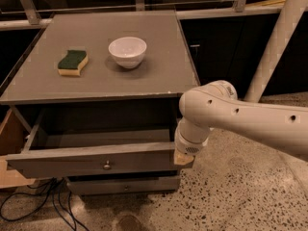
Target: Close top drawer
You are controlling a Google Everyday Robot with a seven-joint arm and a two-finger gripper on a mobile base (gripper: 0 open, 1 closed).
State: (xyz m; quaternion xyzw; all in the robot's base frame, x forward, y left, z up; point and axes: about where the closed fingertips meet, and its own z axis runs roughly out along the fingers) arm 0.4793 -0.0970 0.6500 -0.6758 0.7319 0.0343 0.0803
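Note:
The top drawer [91, 163] of the grey cabinet stands pulled out, its inside bare. Its weathered front panel has a small round metal knob [107, 165] at the centre. My white arm reaches in from the right, and my gripper [183, 158] sits at the right end of the drawer's front panel, touching or nearly touching it. The wrist hides most of the gripper.
On the cabinet top [154, 76] lie a green and yellow sponge [72, 62] and a white bowl [127, 51]. A lower drawer [125, 185] sits shut beneath. Black cables [43, 203] lie on the floor at the left. A wooden box [10, 143] stands left; a white post [276, 42] right.

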